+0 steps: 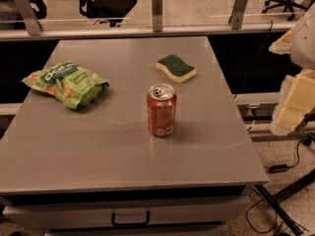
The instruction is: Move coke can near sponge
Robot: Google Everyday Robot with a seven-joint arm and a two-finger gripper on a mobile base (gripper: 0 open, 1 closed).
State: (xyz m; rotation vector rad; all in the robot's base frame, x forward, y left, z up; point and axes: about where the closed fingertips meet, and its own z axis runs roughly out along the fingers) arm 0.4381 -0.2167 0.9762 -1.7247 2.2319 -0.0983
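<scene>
Grey metal table (pixel 98 151), drawer (pixel 187 211) beneath, office chairs (pixel 106 1) beyond a glass rail. Upright near table centre: coke can (pixel 161 110), standing free. Behind it, slightly right and apart: sponge (pixel 176 68), green side up. Far left: green chip bag (pixel 66 83). Off the table's right edge: gripper (pixel 295 95), pale and blocky; open or closed, cannot tell.

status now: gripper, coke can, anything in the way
Gripper at right edge, beside the table. Coke can upright mid-table, sponge behind it, apart. Nothing between them; chip bag far left.
</scene>
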